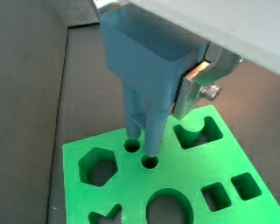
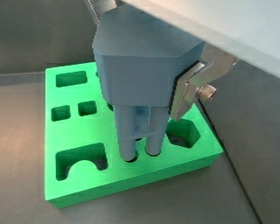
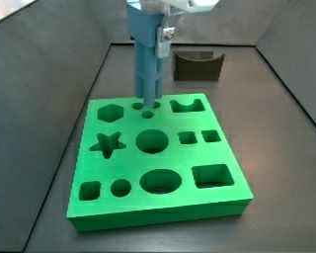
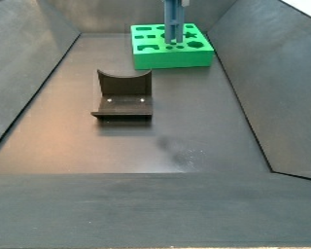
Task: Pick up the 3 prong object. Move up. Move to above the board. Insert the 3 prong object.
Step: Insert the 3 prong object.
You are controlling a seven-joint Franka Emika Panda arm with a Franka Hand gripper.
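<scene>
Here the pincer [image 2: 166,83], clenched on the 3 prong object [image 1: 149,79], holds it upright over the board [image 3: 220,203], long axis vertical, its prongs just above the board's three small round holes [image 1: 140,150].

Lab test bin [image 4: 67,88], grey walls

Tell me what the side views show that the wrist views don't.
Only the side views show the dark brown notched block on the floor, apart from the board, and the board's whole outline. Only the wrist views show the gripper fingers close up, clamped on the 3 prong object at its wide top. Both show its prongs just above the board's small round holes.
</scene>
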